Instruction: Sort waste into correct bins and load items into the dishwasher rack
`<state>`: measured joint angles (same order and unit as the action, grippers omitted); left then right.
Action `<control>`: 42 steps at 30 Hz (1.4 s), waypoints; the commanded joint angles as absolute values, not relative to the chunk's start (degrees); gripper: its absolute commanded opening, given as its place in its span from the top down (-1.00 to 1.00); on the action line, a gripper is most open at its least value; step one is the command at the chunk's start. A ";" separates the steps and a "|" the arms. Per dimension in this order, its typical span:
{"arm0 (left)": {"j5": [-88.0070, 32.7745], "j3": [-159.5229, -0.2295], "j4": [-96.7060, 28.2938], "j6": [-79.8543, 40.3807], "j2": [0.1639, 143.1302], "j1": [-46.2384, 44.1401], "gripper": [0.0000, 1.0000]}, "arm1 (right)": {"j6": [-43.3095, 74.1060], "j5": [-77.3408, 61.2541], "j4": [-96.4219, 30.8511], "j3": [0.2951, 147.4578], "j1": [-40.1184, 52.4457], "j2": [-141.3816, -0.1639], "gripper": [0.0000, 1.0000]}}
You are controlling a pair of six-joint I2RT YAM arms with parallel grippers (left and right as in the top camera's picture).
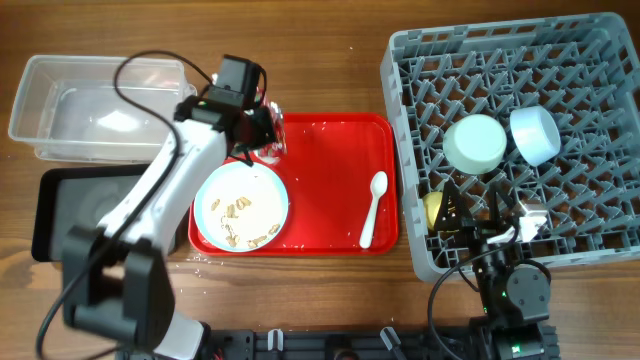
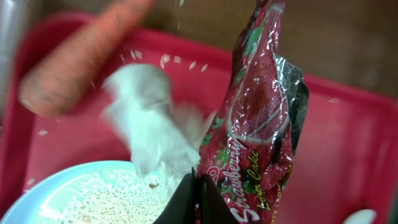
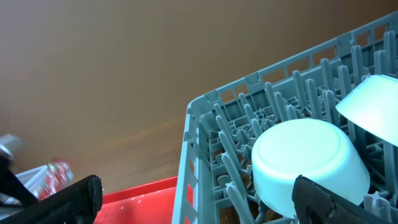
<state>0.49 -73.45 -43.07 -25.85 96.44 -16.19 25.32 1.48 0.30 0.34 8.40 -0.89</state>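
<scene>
My left gripper (image 1: pixel 258 128) is over the far left corner of the red serving tray, shut on the crumpled red-and-white wrapper (image 2: pixel 261 124); its fingertips (image 2: pixel 199 198) pinch the wrapper's lower edge. The white tissue (image 2: pixel 155 130) hangs beside the wrapper. A blurred orange carrot piece (image 2: pixel 81 59) lies behind it. The light-blue plate (image 1: pixel 240 207) holds beige rice scraps (image 2: pixel 118 196). The white spoon (image 1: pixel 373 208) lies on the tray. My right gripper (image 1: pixel 480 215) is open and empty (image 3: pixel 199 205) at the grey rack's (image 1: pixel 520 60) front edge. In the rack sit the pale-green bowl (image 1: pixel 475 143), the light-blue bowl (image 1: pixel 535 135) and the yellow cup (image 1: pixel 434 208).
The clear tub (image 1: pixel 60 110) stands at the far left, with the black tray (image 1: pixel 55 215) in front of it. The red serving tray (image 1: pixel 330 150) lies between these bins and the rack. Loose rice grains are scattered on its far left part (image 2: pixel 180 62).
</scene>
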 commanded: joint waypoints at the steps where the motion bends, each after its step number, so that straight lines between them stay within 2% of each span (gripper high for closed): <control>1: 5.50 -74.61 -43.16 -26.17 91.81 -13.26 0.92 | 25.67 0.51 0.58 0.30 8.16 -0.27 -0.99; 6: 4.58 -74.76 -42.22 -26.15 87.70 -6.48 0.92 | 25.67 0.51 0.58 0.30 8.16 -0.27 -1.00; 10: 6.63 -75.64 -41.21 -24.36 83.96 2.63 0.92 | 25.69 0.51 0.58 0.30 8.16 -0.27 -0.99; 14: 9.50 -75.61 -33.76 -24.34 92.01 11.35 0.92 | 25.67 0.51 0.58 0.30 8.16 -0.27 -0.99; 15: 9.50 -75.61 -30.96 -23.44 95.11 12.21 0.82 | 25.67 0.51 0.56 0.30 8.16 -0.27 -1.00; 17: 9.50 -75.79 -30.61 -22.04 97.14 12.38 -0.22 | 25.67 0.51 0.58 0.30 8.16 -0.27 -0.99; 19: 8.71 -76.18 -32.14 -22.11 96.51 12.16 -0.50 | 25.67 0.51 0.56 0.30 8.16 -0.27 -0.99; 20: 4.95 -77.32 -35.57 -22.31 95.48 11.94 -0.50 | 25.67 0.51 0.58 0.30 8.16 -0.27 -1.00; 22: -2.70 -78.28 -42.00 -22.31 93.12 11.09 -0.45 | 25.67 0.51 0.56 0.30 8.16 -0.27 -1.00; 24: -8.82 -78.28 -48.36 -22.26 91.81 8.69 -0.22 | 25.67 0.51 0.56 0.30 8.16 -0.27 -1.00; 25: -8.93 -78.11 -51.92 -21.61 91.85 6.28 -0.20 | 25.67 0.51 0.58 0.30 8.16 -0.27 -0.99; 27: -3.01 -74.83 -54.26 -21.32 92.16 -0.51 -0.29 | 25.67 0.51 0.56 0.32 8.16 -0.27 -0.99; 29: 2.00 -72.38 -52.14 -22.79 92.99 -3.25 -0.34 | 25.67 0.51 0.58 0.30 8.16 -0.27 -0.99; 31: 2.66 -69.95 -49.04 -22.85 95.11 -4.60 -0.42 | 25.67 0.51 0.58 0.30 8.16 -0.27 -0.99; 34: 2.68 -68.66 -46.15 -23.33 99.92 -4.67 -0.40 | 25.67 0.51 0.58 0.30 8.16 -0.27 -1.00; 35: 2.66 -68.66 -45.80 -23.33 101.49 -4.67 -0.23 | 25.67 0.51 0.56 0.30 8.16 -0.27 -0.99; 39: 2.44 -68.66 -45.78 -23.33 105.21 -4.67 0.17 | 25.65 0.51 0.58 0.30 8.16 -0.27 -0.99; 40: 2.31 -68.66 -45.80 -23.35 105.47 -4.67 0.43 | 25.65 0.51 0.58 0.30 8.16 -0.27 -0.99; 41: 1.34 -68.75 -45.80 -23.33 105.32 -4.67 0.81 | 25.67 0.51 0.58 0.30 8.16 -0.27 -1.00; 42: -0.01 -69.36 -46.04 -23.33 104.79 -4.60 0.92 | 25.67 0.51 0.58 0.30 8.16 -0.27 -1.00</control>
<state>1.61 -69.10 -46.02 -23.18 104.75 -4.56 25.32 1.48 0.30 0.34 8.40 -0.89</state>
